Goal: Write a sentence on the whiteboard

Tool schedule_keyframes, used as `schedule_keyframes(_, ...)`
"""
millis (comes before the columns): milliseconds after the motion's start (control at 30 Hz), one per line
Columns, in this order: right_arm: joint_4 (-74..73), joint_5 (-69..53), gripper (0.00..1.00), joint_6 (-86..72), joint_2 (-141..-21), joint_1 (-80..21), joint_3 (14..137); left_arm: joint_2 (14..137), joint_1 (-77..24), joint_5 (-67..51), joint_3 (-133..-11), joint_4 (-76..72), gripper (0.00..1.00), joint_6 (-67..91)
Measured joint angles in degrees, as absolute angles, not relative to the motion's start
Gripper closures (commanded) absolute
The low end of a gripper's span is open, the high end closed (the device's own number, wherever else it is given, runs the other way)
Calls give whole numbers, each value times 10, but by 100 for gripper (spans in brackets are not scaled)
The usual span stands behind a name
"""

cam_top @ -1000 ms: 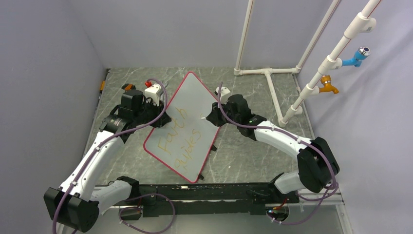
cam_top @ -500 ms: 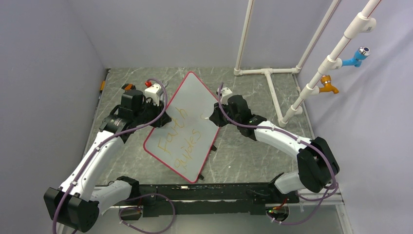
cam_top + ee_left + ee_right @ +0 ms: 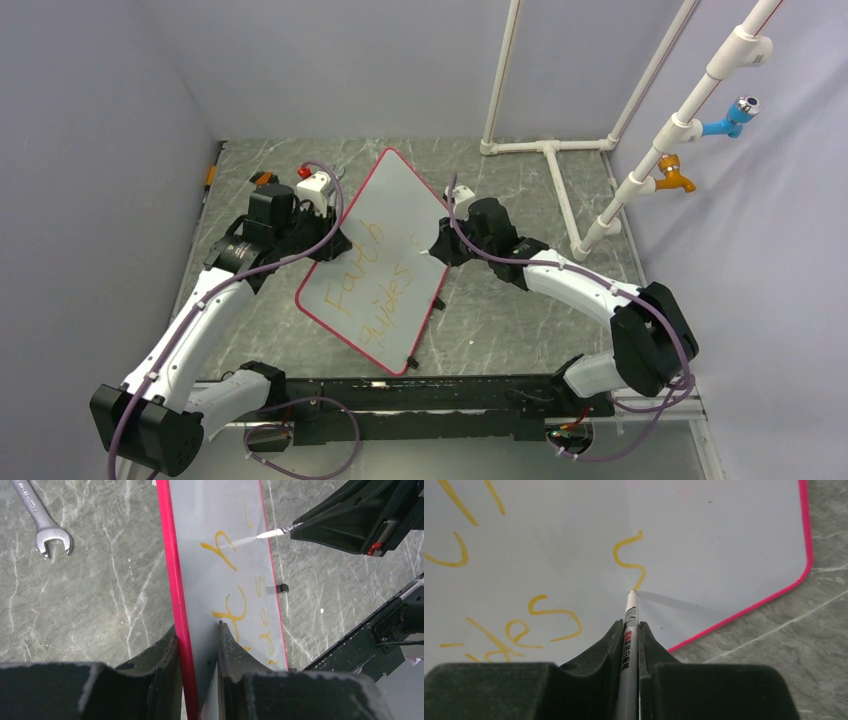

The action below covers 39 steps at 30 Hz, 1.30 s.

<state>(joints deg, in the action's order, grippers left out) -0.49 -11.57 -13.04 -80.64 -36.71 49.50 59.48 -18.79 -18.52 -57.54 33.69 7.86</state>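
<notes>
The whiteboard point(image 3: 390, 200) is sitting mid-frame in the top view, the left tool point(image 3: 196, 630) clamping its red rim. The right tool point(image 3: 630, 626) is gripping a marker point(image 3: 630, 607), tip touching the board up and right of the sentence point(image 3: 372, 290); blank board is lying further up-frame, nearest the right arm.

Top view looks down from behind your arms; both wrist views sit close, sharing the whiteboard point(image 3: 395, 215) seen overhead.
</notes>
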Motion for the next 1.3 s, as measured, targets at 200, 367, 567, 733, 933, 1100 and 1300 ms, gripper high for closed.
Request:
schedule_keyframes(200,-8,-152,100,-129,-794,-367,486,595,-188,-185,-575,337,100,80)
schedule_keyframes(367,9,-168,100,-138,-758,-368,462,595,-188,-186,-575,336,100,79)
schedule_keyframes(567,58,-147,100,-164,-691,-364,449,595,-188,-186,-575,336,100,79)
schedule_keyframes(733,84,-115,100,-179,-692,-349,450,595,-188,-186,-575,336,100,79)
schedule_keyframes(933,82,-107,100,-182,-735,-344,451,594,-188,-186,-575,335,100,79)
schedule_keyframes(1100,82,-111,100,-182,-751,-344,453,594,-188,-186,-575,335,100,79)
schedule_keyframes(1300,83,-112,100,-183,-768,-344,463,594,-188,-186,-575,335,100,79)
